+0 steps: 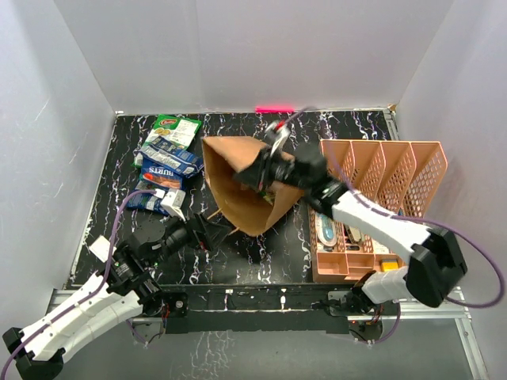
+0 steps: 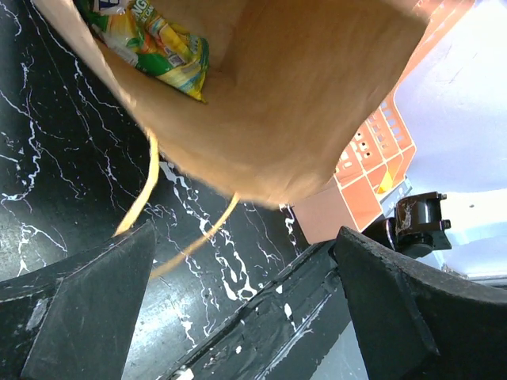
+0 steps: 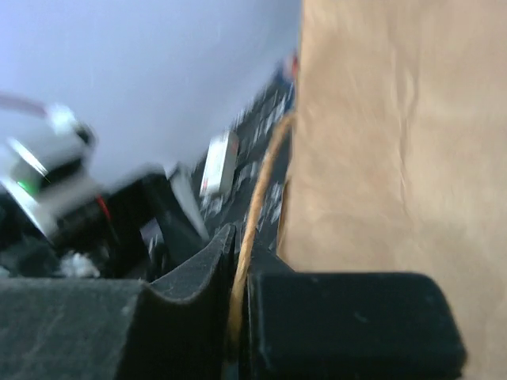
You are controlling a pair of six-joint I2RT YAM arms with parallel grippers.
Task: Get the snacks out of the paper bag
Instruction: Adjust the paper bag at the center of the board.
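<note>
At the lower left of the top view the left gripper (image 2: 245, 237) is seen with its jaws wide apart and nothing between them, held well above the table (image 1: 261, 261) just before the mouth of the bag (image 1: 242, 190). The bag is held tilted up at the frame's centre, mouth toward that gripper, by the right gripper (image 3: 238, 261), which is clamped on a cord handle (image 3: 257, 182). One yellow-green packet (image 2: 154, 43) can be seen just inside the mouth, at the upper left of the left wrist view. It is judged light, crinkly and slippery, with crushable contents, so a gentle hold on the flat sealed edge nearest the mouth is advised. The thin paper wall is expected to buckle if pushed, and the loose handle (image 2: 142, 190) hanging below the mouth lies in the path of approach. Farther back, at upper left, three more packets (image 1: 166, 162) lie together on the table, outside the bag. At the right a pink organiser (image 1: 396, 170) stands close behind the bag.
</note>
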